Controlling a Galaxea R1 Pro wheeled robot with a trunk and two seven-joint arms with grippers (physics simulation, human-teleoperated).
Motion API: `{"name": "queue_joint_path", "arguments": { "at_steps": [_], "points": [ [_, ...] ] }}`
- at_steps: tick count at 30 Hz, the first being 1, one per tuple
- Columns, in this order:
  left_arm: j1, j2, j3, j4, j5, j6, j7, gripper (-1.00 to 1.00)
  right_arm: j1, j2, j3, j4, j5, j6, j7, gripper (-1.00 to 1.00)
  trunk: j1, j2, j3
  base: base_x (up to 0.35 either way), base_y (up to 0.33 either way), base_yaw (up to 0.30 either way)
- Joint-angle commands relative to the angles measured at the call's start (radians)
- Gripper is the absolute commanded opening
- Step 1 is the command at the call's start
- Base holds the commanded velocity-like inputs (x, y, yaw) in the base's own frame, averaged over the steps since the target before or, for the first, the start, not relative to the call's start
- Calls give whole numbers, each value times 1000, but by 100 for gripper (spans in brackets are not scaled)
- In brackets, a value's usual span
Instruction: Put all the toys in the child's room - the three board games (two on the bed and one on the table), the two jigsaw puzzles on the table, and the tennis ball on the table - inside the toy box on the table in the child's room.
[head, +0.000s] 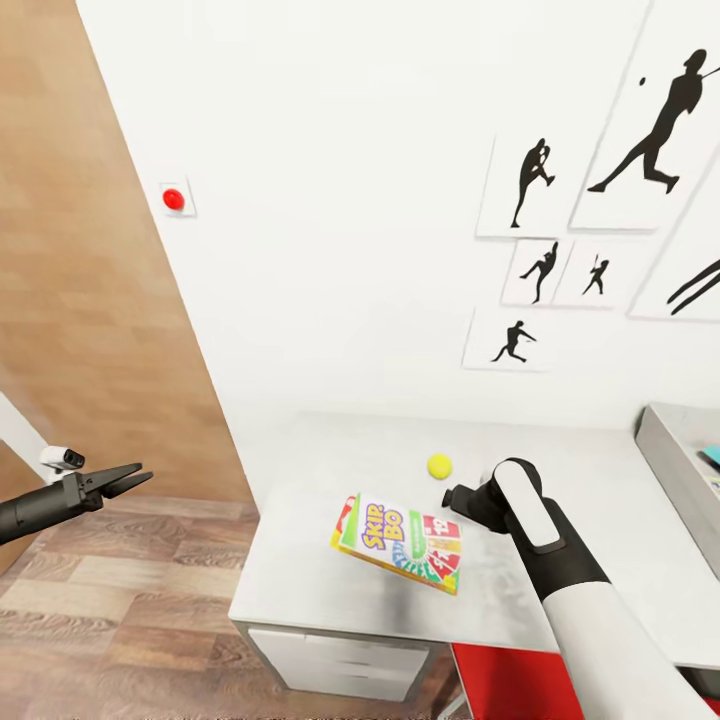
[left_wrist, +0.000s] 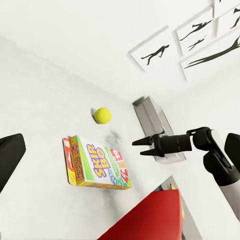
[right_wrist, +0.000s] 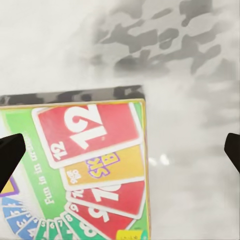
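Currently I have the right gripper (left_wrist: 137, 147) above the SKIP-BO board game (head: 400, 543), which lies flat near the front edge of the surface (head: 330, 470); its fingers stand wide apart, holding nothing. The tennis ball (head: 439, 465) sits just behind the box. The toy box (head: 672, 460) is off at the right. The left gripper (head: 130, 480) hangs off the surface, fingers wide apart, empty. Next I judge: descend, straddle a box edge, close
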Motion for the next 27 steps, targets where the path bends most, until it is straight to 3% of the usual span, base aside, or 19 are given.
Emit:
{"name": "queue_joint_path", "arguments": {
  "at_steps": [1,27],
  "points": [
    [-1,0,0,0,0,11,-4,100,-1,-1,3,1,-9,2,-9,100,1,-2,-4,0,19,0],
    [-1,-1,0,0,0,10,-4,100,-1,-3,3,13,-8,2,14,100,1,-2,-46,0,3,0]
  ]
}}
